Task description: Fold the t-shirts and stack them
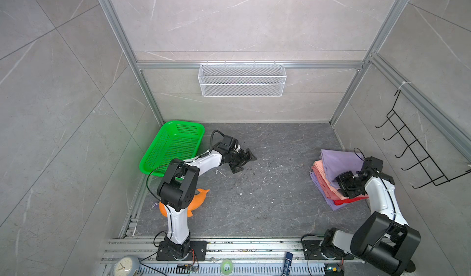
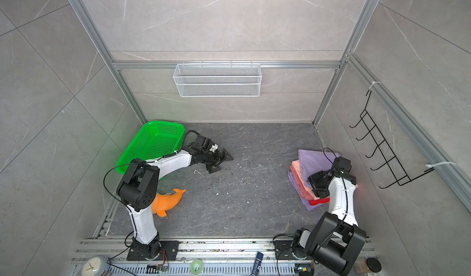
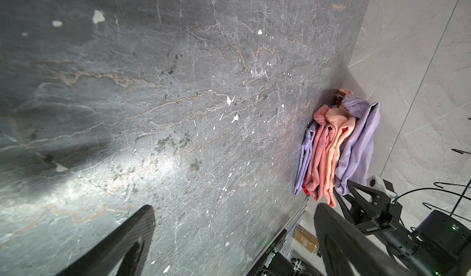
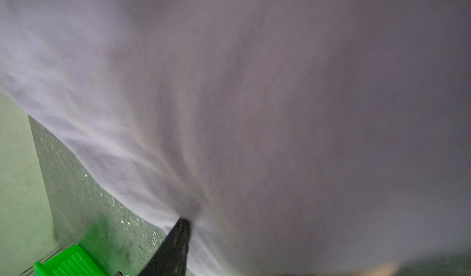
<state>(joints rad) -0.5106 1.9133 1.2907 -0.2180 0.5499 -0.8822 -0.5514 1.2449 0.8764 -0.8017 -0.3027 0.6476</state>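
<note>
The t-shirts lie folded in a stack at the table's right side. On top is a lilac one [image 1: 336,162] [image 2: 316,160] [image 3: 356,147], under it salmon-pink ones [image 1: 322,177] [image 3: 318,155]. A red one [image 1: 342,201] and a lilac one [image 1: 331,206] lie at the bottom. My right gripper [image 1: 340,186] [image 2: 313,184] [image 3: 342,189] sits at the stack's near edge, closing on the top lilac shirt's fold. One finger [image 4: 178,241] presses into puckered lilac cloth and the other is hidden under it. My left gripper [image 1: 244,163] [image 2: 221,164] [image 3: 233,218] hangs open and empty over bare table, left of centre.
A green basket [image 1: 173,147] leans in the back left corner. An orange plush dolphin [image 1: 197,200] lies beside the left arm's base. On the back wall hangs a white wire basket [image 1: 242,79], on the right wall a black hook rack [image 1: 418,157]. A clock [image 1: 125,267] rests on the front rail.
</note>
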